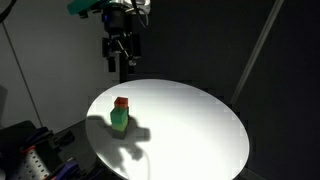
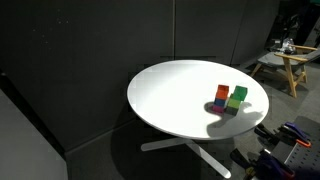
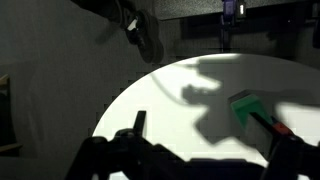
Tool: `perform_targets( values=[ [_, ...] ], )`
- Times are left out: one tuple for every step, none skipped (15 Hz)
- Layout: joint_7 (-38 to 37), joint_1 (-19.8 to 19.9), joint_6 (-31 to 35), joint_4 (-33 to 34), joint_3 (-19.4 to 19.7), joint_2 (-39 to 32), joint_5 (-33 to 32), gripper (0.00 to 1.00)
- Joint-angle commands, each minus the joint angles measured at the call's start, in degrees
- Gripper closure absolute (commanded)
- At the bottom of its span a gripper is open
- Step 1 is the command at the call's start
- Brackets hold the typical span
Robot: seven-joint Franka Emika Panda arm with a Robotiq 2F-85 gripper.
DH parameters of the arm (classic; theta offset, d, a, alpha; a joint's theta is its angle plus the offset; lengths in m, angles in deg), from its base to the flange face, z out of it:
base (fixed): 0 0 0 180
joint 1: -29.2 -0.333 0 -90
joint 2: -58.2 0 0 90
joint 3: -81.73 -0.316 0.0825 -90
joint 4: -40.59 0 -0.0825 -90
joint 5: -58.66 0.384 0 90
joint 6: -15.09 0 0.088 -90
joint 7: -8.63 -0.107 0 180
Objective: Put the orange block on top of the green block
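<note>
In an exterior view the orange block (image 1: 121,102) sits behind the green block (image 1: 119,121) on the left part of the round white table (image 1: 190,125). In the other exterior view the orange block (image 2: 222,93) and green block (image 2: 238,95) show close together near the table's right edge. My gripper (image 1: 123,60) hangs open and empty well above the table, behind the blocks. In the wrist view the gripper (image 3: 205,130) is open, and the green block (image 3: 244,106) lies far below by the right finger.
The table top (image 2: 180,90) stands against dark curtains. A wooden chair (image 2: 290,65) is at the far right. Cables and equipment (image 1: 35,155) lie beside the table's lower left edge.
</note>
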Motion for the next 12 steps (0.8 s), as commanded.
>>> perform_targets(
  values=[
    [-0.29,-0.98,-0.22,0.1,0.84,0.02,-0.31,0.0],
    [-0.29,-0.98,-0.22,0.1,0.84,0.02,-0.31,0.0],
    [-0.45,-1.15,-0.07,0.2,0.79,-0.12,-0.08,0.0],
    [-0.38,-1.37,0.08,0.24,0.79,-0.15,0.18,0.0],
    [-0.47,-1.6,0.6,0.25,0.77,-0.08,0.34,0.0],
    [-0.32,-1.97,1.02,0.43,0.78,-0.02,0.79,0.0],
    [-0.1,-2.41,1.72,0.59,0.81,0.15,1.41,0.0],
    [0.12,-2.79,2.71,0.55,0.82,0.34,1.76,0.0],
    [0.37,-3.24,3.75,0.57,0.82,0.56,2.24,0.0],
    [0.52,-3.66,4.94,0.48,0.81,0.72,2.74,0.0],
    [0.71,-4.1,6.3,0.34,0.87,0.87,3.5,0.0],
    [0.83,-4.53,7.48,0.25,0.88,0.91,4.36,0.0]
  ],
)
